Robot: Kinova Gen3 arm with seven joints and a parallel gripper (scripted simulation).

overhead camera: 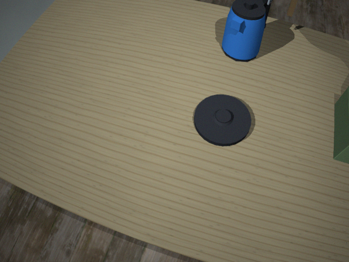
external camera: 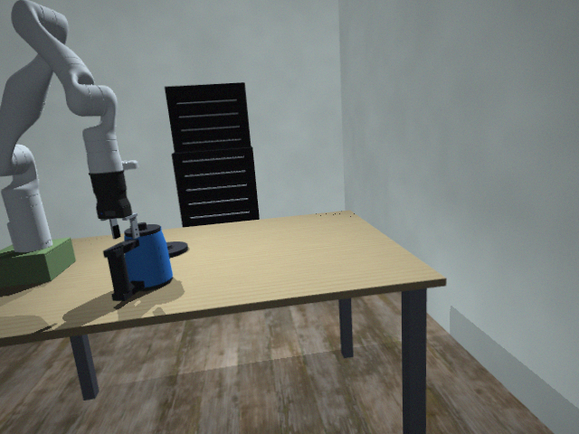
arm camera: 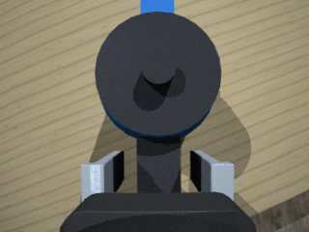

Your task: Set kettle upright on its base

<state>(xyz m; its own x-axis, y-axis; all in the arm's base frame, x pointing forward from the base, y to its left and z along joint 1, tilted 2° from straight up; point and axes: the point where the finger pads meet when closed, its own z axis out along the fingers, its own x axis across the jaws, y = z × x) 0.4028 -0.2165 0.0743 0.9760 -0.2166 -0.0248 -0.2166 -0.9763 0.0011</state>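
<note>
The blue kettle (overhead camera: 242,39) (external camera: 150,261) stands upright on the table near its far right edge, with a black lid (arm camera: 157,73) and a black handle (external camera: 120,273) (arm camera: 157,170). The round black base (overhead camera: 222,132) (external camera: 177,247) lies flat on the table, apart from the kettle, its stud (overhead camera: 223,115) pointing up. My gripper (external camera: 124,231) (arm camera: 156,164) is open just above the kettle's handle. In the wrist view one finger stands on each side of the handle's top, with a gap to it on both sides.
The wooden table (overhead camera: 112,112) (external camera: 280,261) carries a green block (overhead camera: 342,132) (external camera: 37,261) that bears the arm's foot, to the right of the base. A black slatted chair back (external camera: 213,154) stands behind the table. The table's edge runs close behind the kettle.
</note>
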